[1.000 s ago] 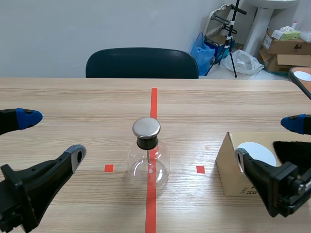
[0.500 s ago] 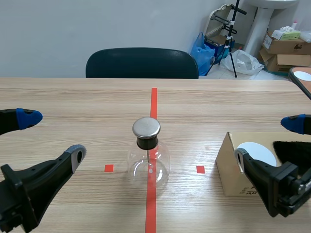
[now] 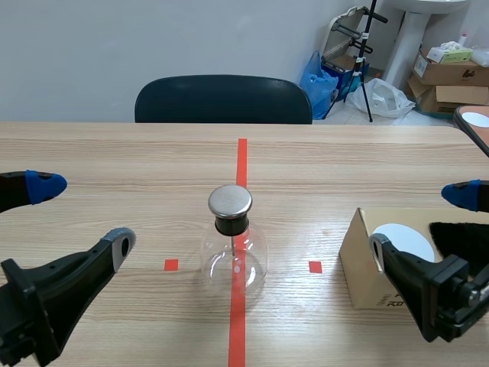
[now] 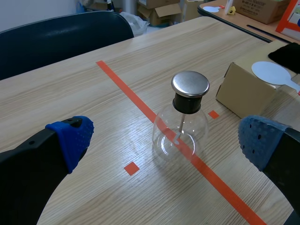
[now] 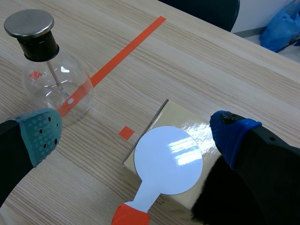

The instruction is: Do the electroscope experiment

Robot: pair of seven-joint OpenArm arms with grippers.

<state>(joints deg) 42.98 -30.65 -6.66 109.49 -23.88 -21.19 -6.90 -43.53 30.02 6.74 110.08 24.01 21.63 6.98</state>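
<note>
The electroscope flask (image 3: 233, 256) stands on the table (image 3: 114, 153) at the frame's centre. A cardboard box (image 3: 357, 264) sits at the lower right, with a round paddle (image 3: 405, 239) lying on it.

I see the electroscope (image 3: 233, 256), a round glass flask with a black neck and a flat metal cap (image 3: 230, 200), standing upright on the red tape line of the wooden table (image 3: 153, 153). My left gripper (image 3: 82, 212) hangs well to the left of the flask with its fingers spread wide. My right gripper (image 3: 421, 222) is well to its right, also spread. Right of the flask, under that gripper, sits a cardboard box (image 3: 359, 267) with a white disc (image 3: 405, 238) lying on top. Beyond the flask, a dark chair (image 3: 223, 99) stands at the table's far edge.
</note>
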